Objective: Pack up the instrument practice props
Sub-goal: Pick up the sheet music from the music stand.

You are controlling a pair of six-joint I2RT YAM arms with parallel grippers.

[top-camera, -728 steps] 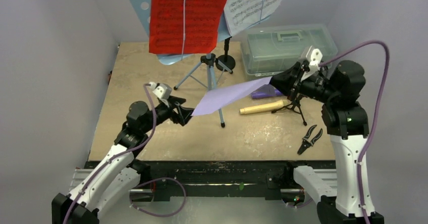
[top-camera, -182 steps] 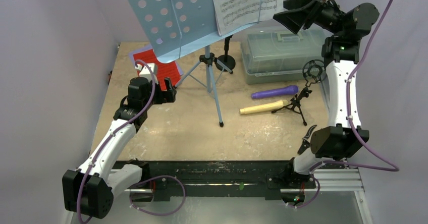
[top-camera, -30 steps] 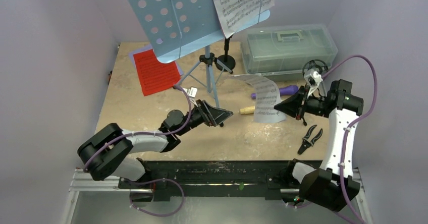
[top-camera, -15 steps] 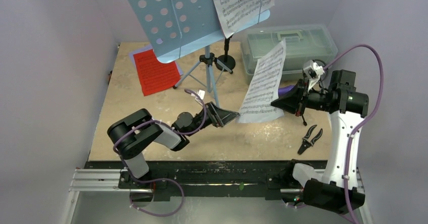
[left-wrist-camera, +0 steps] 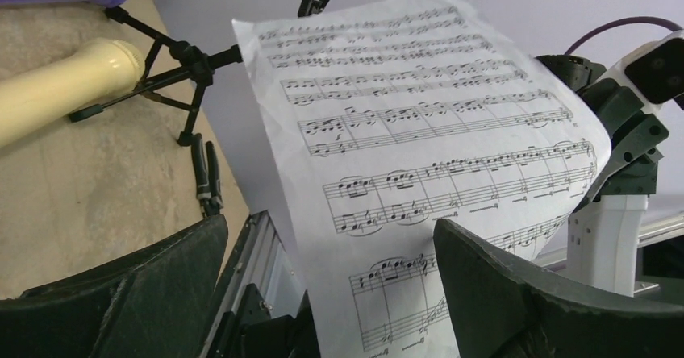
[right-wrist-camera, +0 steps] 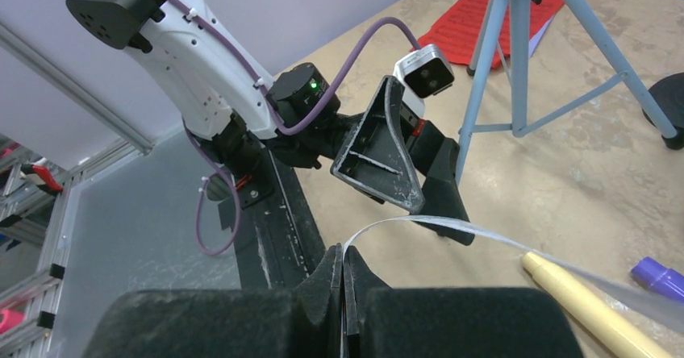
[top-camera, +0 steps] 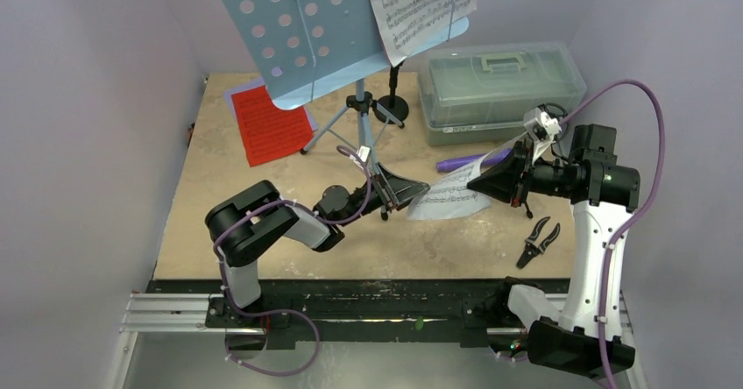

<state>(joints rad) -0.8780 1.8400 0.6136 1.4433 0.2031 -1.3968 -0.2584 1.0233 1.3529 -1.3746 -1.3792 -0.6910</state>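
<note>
Top external: your right claw (top-camera: pixel 478 182) pinches the sheet music (top-camera: pixel 447 200), left claw (top-camera: pixel 413 192) spread near it. Pliers (top-camera: pixel 537 242) lie on the table (top-camera: pixel 276 269).

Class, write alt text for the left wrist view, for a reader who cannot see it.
A sheet of printed music sits between the fingers of the open left gripper. To the left are a cream microphone and a black mic holder.
</note>
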